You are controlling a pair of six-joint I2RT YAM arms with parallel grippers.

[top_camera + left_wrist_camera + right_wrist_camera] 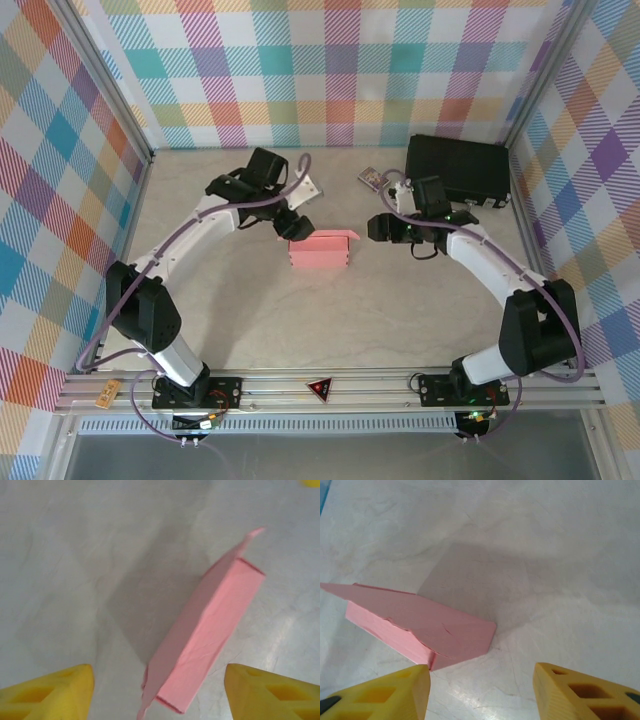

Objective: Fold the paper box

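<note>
Hidden/cut off: in both wrist views only the yellow fingertips (55, 690) show, the rest cut by the lower edge. In the top view both sets of tips are too dark to make out against the arms. The interior of the paper box (322, 250) can be seen only in part.

Left gripper (157, 687): jaws spread, holding nothing, the box's near end just ahead between them, not touching. Right gripper (481, 680): jaws spread, holding nothing, box ahead and to its left.

Box: mid-table between the two grippers, pink, folded into a shallow rectangle, one flap (350, 591) sticking out past the body.

Containers: black case (457, 168) at far right, lid down, contents unseen. Small patterned pack (370, 178) just left of it.

Surface: pale marbled tabletop (250, 320). Plaid walls (320, 70) on three sides; aluminium rail (330, 385) at near edge.
</note>
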